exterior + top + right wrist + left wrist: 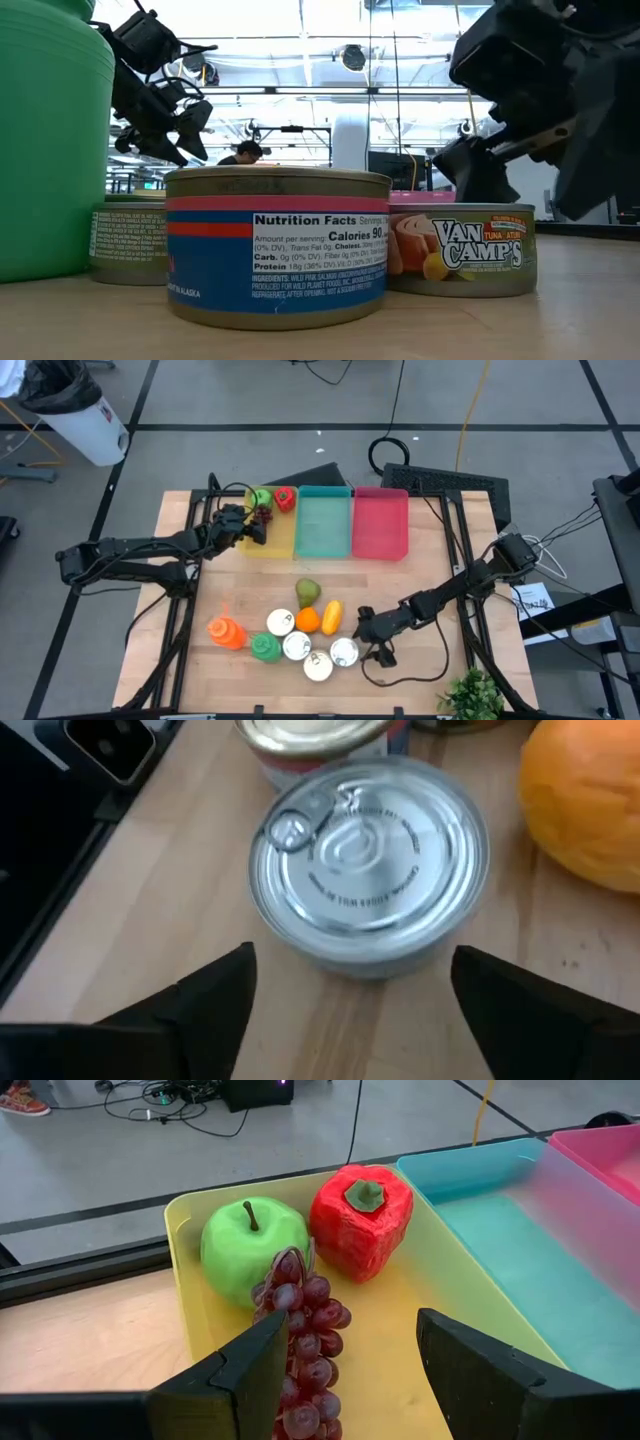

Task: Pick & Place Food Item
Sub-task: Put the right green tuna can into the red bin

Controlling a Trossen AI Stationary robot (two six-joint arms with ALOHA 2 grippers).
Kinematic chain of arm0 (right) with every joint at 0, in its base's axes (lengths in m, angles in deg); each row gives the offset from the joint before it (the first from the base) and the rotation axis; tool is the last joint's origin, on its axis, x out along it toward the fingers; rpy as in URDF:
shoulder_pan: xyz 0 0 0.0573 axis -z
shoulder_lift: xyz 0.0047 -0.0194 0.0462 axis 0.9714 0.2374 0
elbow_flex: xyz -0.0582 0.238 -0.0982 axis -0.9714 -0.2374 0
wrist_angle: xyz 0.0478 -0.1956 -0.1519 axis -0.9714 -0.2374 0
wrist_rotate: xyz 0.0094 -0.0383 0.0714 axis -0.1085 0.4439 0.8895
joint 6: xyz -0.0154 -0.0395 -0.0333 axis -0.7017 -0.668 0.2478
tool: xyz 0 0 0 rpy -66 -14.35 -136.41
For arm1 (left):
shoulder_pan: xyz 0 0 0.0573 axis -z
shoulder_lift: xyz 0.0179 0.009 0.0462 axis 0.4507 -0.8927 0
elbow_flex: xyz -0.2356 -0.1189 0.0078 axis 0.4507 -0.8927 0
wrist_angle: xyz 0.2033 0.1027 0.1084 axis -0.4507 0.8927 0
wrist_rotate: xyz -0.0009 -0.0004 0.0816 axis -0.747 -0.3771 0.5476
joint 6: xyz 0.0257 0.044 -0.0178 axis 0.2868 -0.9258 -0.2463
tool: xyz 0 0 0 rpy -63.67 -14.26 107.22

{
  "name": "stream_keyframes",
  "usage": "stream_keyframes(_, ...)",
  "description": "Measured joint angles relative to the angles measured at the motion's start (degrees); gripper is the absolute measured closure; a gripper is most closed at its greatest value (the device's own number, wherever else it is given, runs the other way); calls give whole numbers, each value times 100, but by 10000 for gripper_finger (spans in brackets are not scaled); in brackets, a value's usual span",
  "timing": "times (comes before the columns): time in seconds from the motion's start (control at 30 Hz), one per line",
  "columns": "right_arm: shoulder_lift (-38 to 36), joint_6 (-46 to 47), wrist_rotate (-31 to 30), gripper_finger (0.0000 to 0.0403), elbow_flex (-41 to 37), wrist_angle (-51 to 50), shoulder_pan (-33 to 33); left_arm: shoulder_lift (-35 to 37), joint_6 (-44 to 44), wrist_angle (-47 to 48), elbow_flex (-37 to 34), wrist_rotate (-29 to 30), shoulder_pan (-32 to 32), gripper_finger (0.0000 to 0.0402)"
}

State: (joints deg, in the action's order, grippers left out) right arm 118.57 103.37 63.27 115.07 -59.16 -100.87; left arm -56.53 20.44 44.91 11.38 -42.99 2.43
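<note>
High view: the left gripper [252, 525] hangs over the near end of the yellow plastic bin [278, 546], where a green apple [261, 498], a red bell pepper [285, 498] and a bunch of dark red grapes [266, 514] already lie. The right gripper [366, 630] sits low on the wooden table [430, 590], just beside a silver-lidded tin can [344, 652] at the edge of a cluster of cans, an orange [307, 620] and a green pear [307, 592]. The teal bin [323, 525] and pink bin [380, 523] hold nothing.

Low view: the cans fill the foreground — the Van Camp's tuna can [462, 248] stands flat on its base, with the dark right gripper looming just behind it.

Left wrist view: the fingers stand apart with nothing between them; the grapes lie beside one finger [225, 1375], not pinched.

Right wrist view: the jaws are spread wide, and the can sits just ahead of them, ring-pull lid [368, 855] up, not yet between the fingers [215, 990].

To do this well, I'd say the right gripper wants to ease forward until the can's round wall is centred between both fingers, staying level with the table. It should close on the sides, not the rim — the orange sits near, so a skewed approach could nudge it.
</note>
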Motion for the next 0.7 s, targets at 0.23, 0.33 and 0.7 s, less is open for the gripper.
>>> stream_keyframes(0.23,-4,-541,-273,47,4,133,94,0,53,-4,0,-42,9,174)
stream_keyframes(0.33,61,-729,-319,52,4,267,169,0,-10,-9,0,-565,9,174)
stream_keyframes(0.7,450,-1035,-265,66,4,1006,317,-4,-682,-435,0,-2411,1298,174)
